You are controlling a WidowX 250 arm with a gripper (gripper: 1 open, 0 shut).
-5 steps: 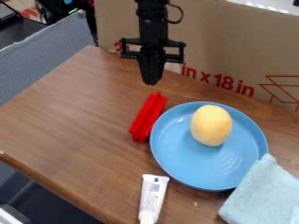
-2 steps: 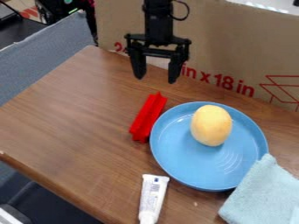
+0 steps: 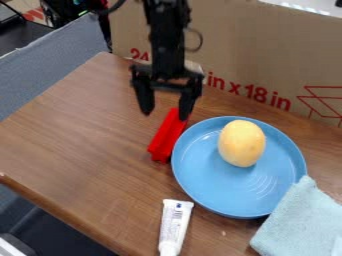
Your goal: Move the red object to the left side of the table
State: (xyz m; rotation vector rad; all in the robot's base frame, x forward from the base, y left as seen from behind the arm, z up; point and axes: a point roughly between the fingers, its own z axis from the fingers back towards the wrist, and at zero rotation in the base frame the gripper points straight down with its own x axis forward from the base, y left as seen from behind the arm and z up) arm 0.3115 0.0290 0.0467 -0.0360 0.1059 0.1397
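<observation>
The red object is a long flat red piece lying on the wooden table, right against the left rim of the blue plate. My gripper hangs open just above the red object's far end, pointing straight down, one black finger to the left and the other to the right. Nothing sits between the fingers.
A yellow round fruit rests on the blue plate. A white tube lies at the table's front edge, and a light blue cloth at the front right. A cardboard box stands along the back.
The gripper went from shut to open, then came down and toward the camera until its fingers hang over the red object's far end. The red object has not moved.
</observation>
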